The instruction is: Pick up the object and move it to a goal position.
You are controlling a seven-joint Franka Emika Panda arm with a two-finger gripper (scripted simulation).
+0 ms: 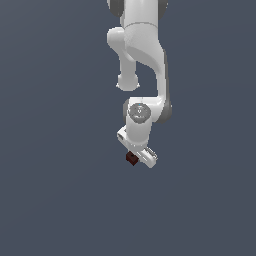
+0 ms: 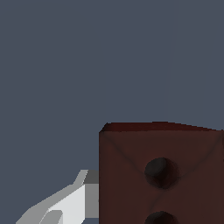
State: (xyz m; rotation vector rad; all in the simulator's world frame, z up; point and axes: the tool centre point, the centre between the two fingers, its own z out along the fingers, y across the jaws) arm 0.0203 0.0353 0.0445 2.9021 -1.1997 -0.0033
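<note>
**A:** Block (image 1: 132,159) first — where is it, and is anything crowding it?

**B:** Small, dark red-brown, sitting right at the lower end of the white arm (image 1: 142,60), about the middle of the exterior view. Around it only plain grey-blue ground shows; no other loose thing appears beside it, and nothing stands between it and the arm's tip.

**A:** And against the pincer (image 1: 136,156)?

**B:** It sits just under the white hand, toward the exterior view's left of the hand's pale cross-bar, touching or nearly touching it. In the wrist view the block (image 2: 162,175) fills a large corner of the picture, very close to the lens, with two dark round holes on its facing side and a thin lighter edge along its top. One white-grey finger (image 2: 65,203) lies right alongside it, its tip meeting the block's side edge.

**A:** Closed on it, then?

**B:** I cannot tell — only that one finger shows, and the other is out of sight, so how wide the jaws stand is unclear. Whether the block is lifted or resting on the ground is also unclear.
</note>
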